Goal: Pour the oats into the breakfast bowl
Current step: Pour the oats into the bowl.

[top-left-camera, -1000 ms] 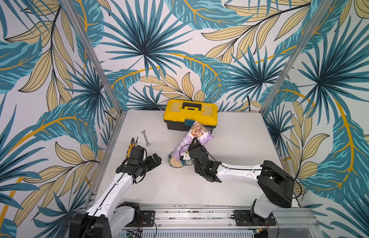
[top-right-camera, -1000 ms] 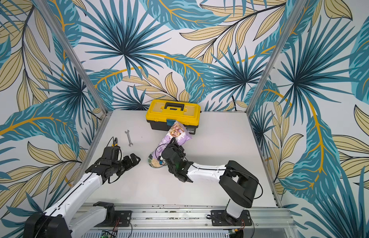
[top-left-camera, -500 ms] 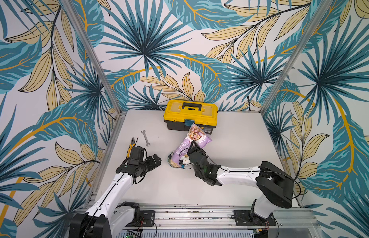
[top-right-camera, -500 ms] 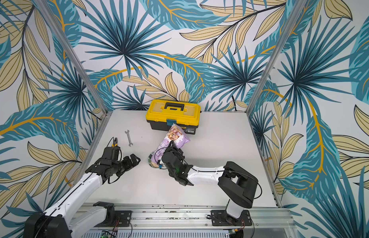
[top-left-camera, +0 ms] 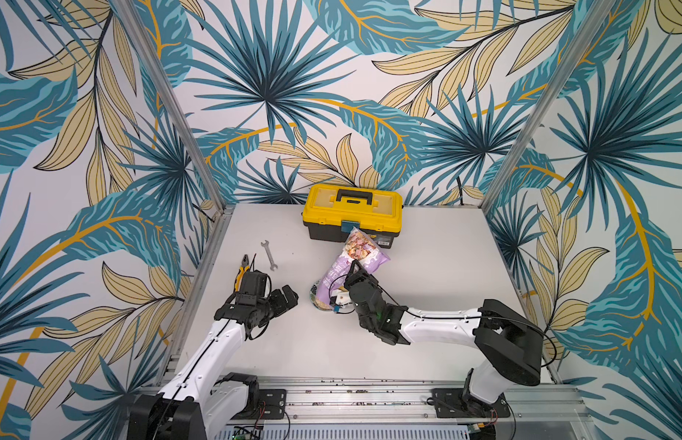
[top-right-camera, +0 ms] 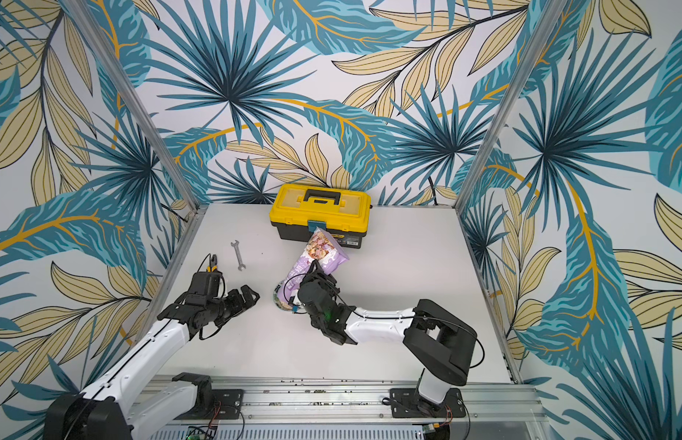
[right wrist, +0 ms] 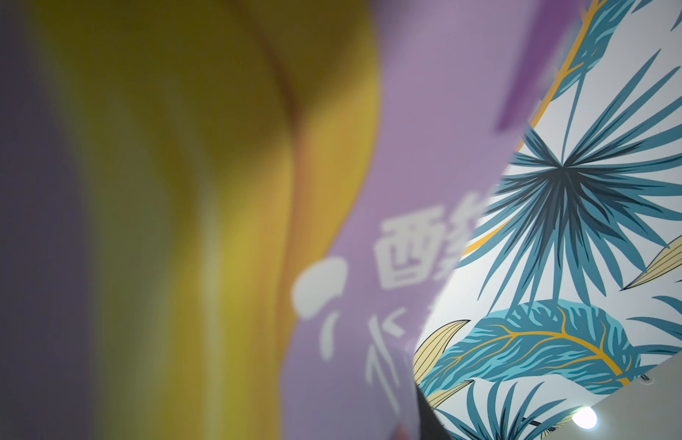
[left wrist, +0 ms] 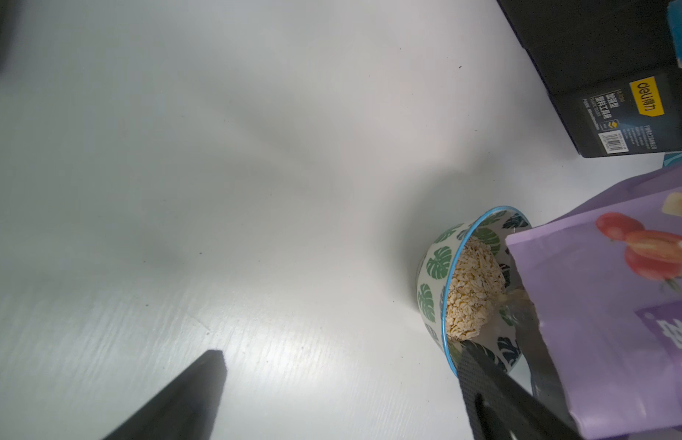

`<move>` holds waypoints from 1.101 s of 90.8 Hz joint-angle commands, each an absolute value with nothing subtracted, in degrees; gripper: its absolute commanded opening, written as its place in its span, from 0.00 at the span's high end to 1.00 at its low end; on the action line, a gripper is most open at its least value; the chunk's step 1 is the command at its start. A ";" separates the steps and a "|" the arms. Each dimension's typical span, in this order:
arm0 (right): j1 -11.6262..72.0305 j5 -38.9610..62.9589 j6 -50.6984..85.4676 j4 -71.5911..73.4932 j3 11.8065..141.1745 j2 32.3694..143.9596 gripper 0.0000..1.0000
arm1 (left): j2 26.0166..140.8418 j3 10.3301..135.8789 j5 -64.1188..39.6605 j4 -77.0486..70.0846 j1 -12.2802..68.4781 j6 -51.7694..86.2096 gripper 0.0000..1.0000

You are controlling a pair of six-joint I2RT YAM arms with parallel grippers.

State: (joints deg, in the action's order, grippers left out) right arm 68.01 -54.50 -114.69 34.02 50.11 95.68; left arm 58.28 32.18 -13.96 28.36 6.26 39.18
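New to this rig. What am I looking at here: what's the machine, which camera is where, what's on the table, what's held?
Two robot arms, left and right, stand on a rail at the near edge of a table. Two pictures come from a paired overhead camera and show nearly the same scene. The other two come from a camera on each arm's wrist. On the table: a yellow toolbox at the back, a wrench and pliers on the robot's left, a leaf-patterned bowl near the middle. The right tool is shut on a lilac pouch, tipped mouth-down at the bowl. The left wrist view shows oats heaped in the bowl. The left tool is open and empty, beside the bowl. The right wrist view is a blurred close-up of the pouch.
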 commanded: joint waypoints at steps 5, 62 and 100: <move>68.88 -55.69 -114.97 43.65 49.85 94.08 1.00 | 57.75 34.01 -13.45 28.74 5.94 38.36 0.00; 68.03 -54.21 -111.42 44.82 47.34 95.10 1.00 | 57.57 34.28 -13.32 29.36 5.95 37.90 0.00; 65.92 -52.09 -114.28 37.83 49.07 91.11 1.00 | 57.76 34.36 -13.05 29.42 5.94 37.63 0.00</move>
State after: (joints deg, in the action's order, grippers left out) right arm 66.61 -50.89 -116.29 38.22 45.63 95.70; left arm 58.24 32.88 -13.93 28.97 6.26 38.76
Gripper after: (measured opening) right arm 0.373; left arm 0.999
